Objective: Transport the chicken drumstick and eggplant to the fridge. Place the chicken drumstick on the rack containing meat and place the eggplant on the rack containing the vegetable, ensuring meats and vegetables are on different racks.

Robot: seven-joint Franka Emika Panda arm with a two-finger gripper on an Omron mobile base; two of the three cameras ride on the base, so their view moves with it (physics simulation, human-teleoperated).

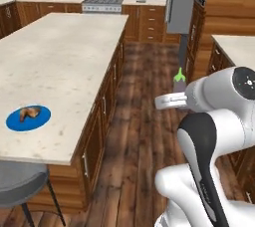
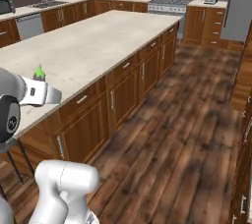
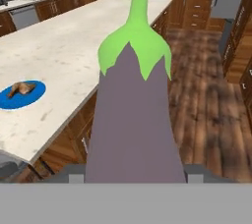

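We've got the eggplant [image 3: 132, 120] clamped in the gripper [image 3: 133, 176], jaws about half open around it, carried over the floor beside the island [image 1: 60, 56]. The drumstick [image 1: 29, 113] sits on its blue plate [image 1: 42, 120]. Next we probably drive toward the fridge [image 1: 182, 2].

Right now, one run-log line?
fingers: shut on eggplant | chicken drumstick: on blue plate, island counter | fridge: ahead

I get even, soft light throughout, no glare; the surface [image 1: 60, 61] reads bright, the floor [image 2: 187, 134] darker; slightly soft, low-resolution pictures.
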